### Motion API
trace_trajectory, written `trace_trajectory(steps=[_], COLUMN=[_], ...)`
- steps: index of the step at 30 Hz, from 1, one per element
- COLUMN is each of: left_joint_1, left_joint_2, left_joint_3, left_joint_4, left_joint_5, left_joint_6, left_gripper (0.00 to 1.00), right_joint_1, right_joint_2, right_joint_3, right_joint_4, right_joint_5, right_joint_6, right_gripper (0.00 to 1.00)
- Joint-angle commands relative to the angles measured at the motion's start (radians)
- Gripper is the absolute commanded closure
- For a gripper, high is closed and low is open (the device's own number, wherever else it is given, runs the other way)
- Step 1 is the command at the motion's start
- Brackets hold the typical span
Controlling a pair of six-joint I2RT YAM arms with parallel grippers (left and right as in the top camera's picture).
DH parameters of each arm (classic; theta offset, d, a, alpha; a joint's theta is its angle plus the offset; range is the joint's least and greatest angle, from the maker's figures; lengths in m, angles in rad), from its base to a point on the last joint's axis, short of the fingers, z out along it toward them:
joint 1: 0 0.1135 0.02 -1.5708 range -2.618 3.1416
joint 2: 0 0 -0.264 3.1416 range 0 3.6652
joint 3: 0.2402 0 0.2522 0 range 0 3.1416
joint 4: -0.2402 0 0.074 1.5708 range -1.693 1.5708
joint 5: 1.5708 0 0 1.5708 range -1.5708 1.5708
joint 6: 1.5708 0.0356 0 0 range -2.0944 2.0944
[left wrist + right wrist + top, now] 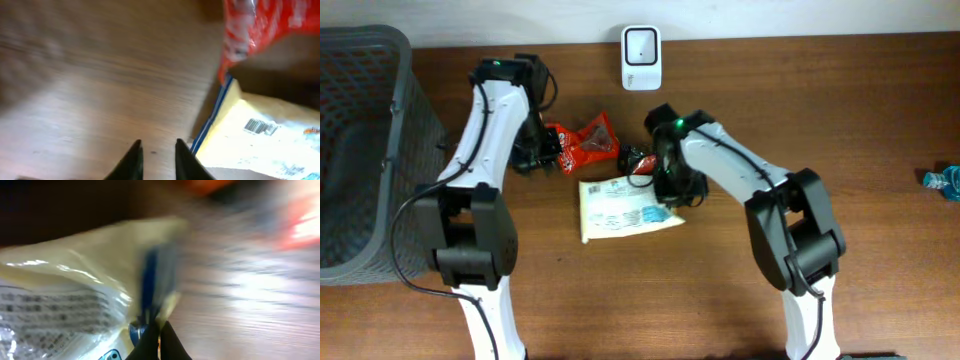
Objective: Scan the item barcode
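Right gripper (160, 328) is apparently pinching the pale packet (620, 208) by its edge for lifting toward the back-edge scanner (641, 45), while left gripper (158, 146) is hovering narrow, empty

Tabletop (880, 120): mid-brown, fine wood grain.
Packet (620, 210): pale cream, with a blue stripe along one edge, a black barcode, fine black print and a small blue mark at a corner.
Snack bag (588, 143): red with white markings.
Scanner (641, 44): white, dark-rimmed window.
Basket (365, 38): dark grey lattice.
Wrapper (945, 178): teal-blue.
Left arm (485, 120), right arm (740, 165): white shells, black joints.
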Motion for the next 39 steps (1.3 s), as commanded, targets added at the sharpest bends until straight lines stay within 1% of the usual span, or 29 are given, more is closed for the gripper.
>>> trace_trajectory(steps=[1,2,3,4,5,6,7,8,9,11,13,15,17,18,21,25,29,30,31,33,35,37,39], left_joint_1=[-0.055,-0.071,-0.091,-0.103,-0.115,-0.121,-0.124,-0.125,-0.125,-0.124,-0.124,-0.124,-0.131,-0.139,-0.155,-0.14,-0.126,-0.125,-0.125,-0.124,-0.12,-0.11,-0.1], left_joint_2=[0.011,0.011,0.011,0.011,0.011,0.01,0.007,0.007,0.005,0.003,0.0,0.003,0.014,0.017,0.024,0.025,0.025,0.025,0.025,0.025,0.024,0.024,0.024], left_joint_3=[-0.105,-0.126,-0.153,-0.161,-0.162,-0.16,-0.153,-0.145,-0.132,-0.109,-0.1,-0.1,-0.108,-0.119,-0.164,-0.24,-0.32,-0.34,-0.36,-0.373,-0.37,-0.345,-0.301], left_joint_4=[0.041,0.053,0.068,0.067,0.061,0.061,0.056,0.049,0.037,0.028,0.043,0.057,0.084,0.104,0.159,0.225,0.309,0.328,0.343,0.326,0.293,0.243,0.194], left_joint_5=[0.141,0.148,0.156,0.159,0.165,0.17,0.172,0.174,0.174,0.175,0.196,0.224,0.272,0.284,0.286,0.282,0.277,0.26,0.212,0.095,0.004,-0.055,-0.08], left_joint_6=[0.046,0.046,0.047,0.047,0.065,0.078,0.084,0.084,0.084,0.084,0.084,0.084,0.084,0.083,0.068,0.044,0.037,0.036,0.021,-0.043,-0.06,-0.06,-0.06], left_gripper=[0.93,0.98,1.0,1.0,1.0,1.0,1.0,1.0,1.0,1.0,1.0,1.0,1.0,1.0,1.0,1.0,1.0,1.0,1.0,1.0,1.0,1.0,1.0], right_joint_1=[-0.026,-0.028,-0.028,-0.028,-0.028,-0.029,-0.031,-0.034,-0.039,-0.045,-0.045,-0.045,-0.041,-0.037,-0.027,-0.021,-0.024,-0.024,-0.027,-0.031,-0.037,-0.046,-0.054], right_joint_2=[-0.045,-0.045,-0.045,-0.045,-0.045,-0.045,-0.046,-0.047,-0.048,-0.051,-0.053,-0.053,-0.052,-0.045,-0.032,-0.025,-0.025,-0.025,-0.025,-0.025,-0.026,-0.028,-0.029], right_joint_3=[0.025,0.025,0.025,0.025,0.025,0.026,0.027,0.032,0.046,0.091,0.155,0.201,0.209,0.202,0.159,0.03,-0.104,-0.124,-0.155,-0.171,-0.166,-0.143,-0.104], right_joint_4=[-0.015,-0.015,-0.018,-0.024,-0.034,-0.049,-0.063,-0.078,-0.104,-0.157,-0.206,-0.214,-0.166,-0.137,-0.069,0.06,0.188,0.206,0.219,0.193,0.151,0.088,0.005], right_joint_5=[0.077,0.066,0.055,0.055,0.055,0.059,0.06,0.059,0.059,0.055,0.027,-0.094,-0.255,-0.286,-0.317,-0.328,-0.324,-0.318,-0.266,-0.146,-0.053,0.001,0.058], right_joint_6=[-0.037,-0.06,-0.079,-0.079,-0.08,-0.082,-0.082,-0.082,-0.082,-0.108,-0.148,-0.209,-0.288,-0.291,-0.275,-0.225,-0.182,-0.177,-0.152,-0.093,-0.068,-0.068,-0.023], right_gripper=[0.96,0.96,0.94,0.81,0.64,0.63,0.63,0.68,0.75,0.79,0.78,0.78,0.78,0.78,0.78,0.78,0.78,0.79,0.82,0.85,0.86,0.92,0.92])
